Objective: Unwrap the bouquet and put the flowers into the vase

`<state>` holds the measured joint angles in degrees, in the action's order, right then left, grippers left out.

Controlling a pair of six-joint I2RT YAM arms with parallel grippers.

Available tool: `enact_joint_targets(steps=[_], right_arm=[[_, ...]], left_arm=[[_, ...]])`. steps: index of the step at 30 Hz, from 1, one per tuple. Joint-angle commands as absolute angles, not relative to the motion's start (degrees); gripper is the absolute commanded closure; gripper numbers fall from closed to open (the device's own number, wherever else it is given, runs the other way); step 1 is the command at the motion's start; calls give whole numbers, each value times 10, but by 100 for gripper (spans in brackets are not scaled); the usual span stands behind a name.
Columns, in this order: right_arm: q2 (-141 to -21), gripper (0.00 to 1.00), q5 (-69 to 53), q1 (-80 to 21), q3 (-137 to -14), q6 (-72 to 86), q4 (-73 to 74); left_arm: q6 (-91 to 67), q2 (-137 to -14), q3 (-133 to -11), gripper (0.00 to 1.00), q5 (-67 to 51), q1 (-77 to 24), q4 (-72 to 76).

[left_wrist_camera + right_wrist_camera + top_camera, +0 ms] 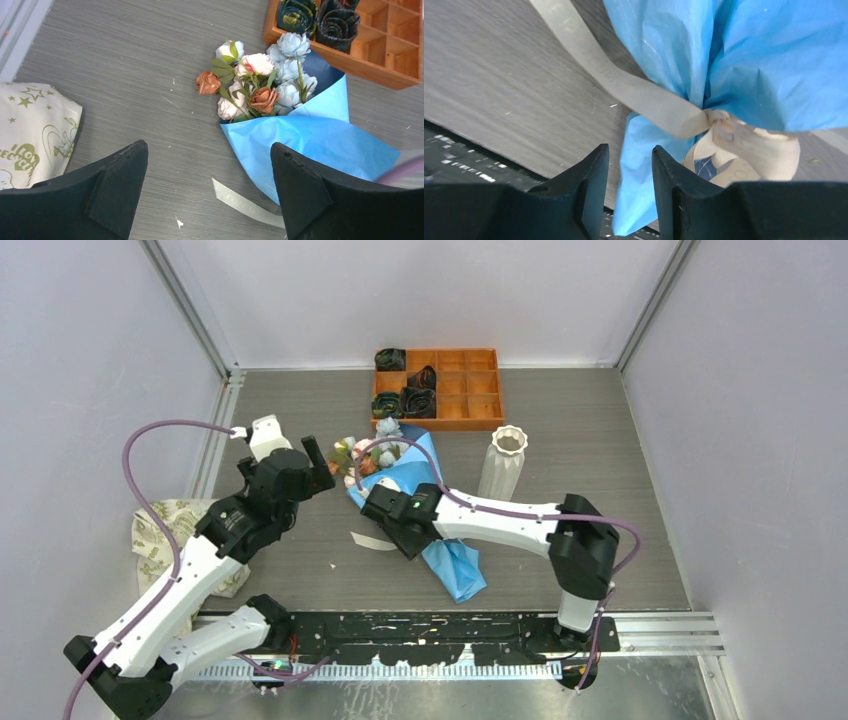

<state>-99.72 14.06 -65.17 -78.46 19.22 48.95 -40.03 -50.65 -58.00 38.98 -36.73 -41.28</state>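
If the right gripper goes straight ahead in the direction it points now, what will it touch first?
Most likely the blue wrapping paper, just beside the ribbon knot. The right gripper is open, and the paper lies directly ahead of its gap, though depth is hard to judge.

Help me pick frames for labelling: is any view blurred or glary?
Top view: evenly lit, soft shadows, vase crisp. Left wrist: flowers sharp, no glare. Right wrist: very close, ribbon knot clear, fingers dark and underexposed.
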Motion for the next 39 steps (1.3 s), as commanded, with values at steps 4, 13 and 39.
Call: enact_joint_targets(steps=[4, 13, 39], right_arm=[[-1049, 56, 240, -666, -854, 112, 530], [-1098, 54, 297, -686, -905, 62, 550], [-1134, 56, 387, -704, -942, 41, 555]], left_arm=[[-390, -499, -579, 8, 393, -366, -422], [-385, -476, -562, 8, 398, -366, -413], [-377, -463, -550, 8, 393, -366, -414]])
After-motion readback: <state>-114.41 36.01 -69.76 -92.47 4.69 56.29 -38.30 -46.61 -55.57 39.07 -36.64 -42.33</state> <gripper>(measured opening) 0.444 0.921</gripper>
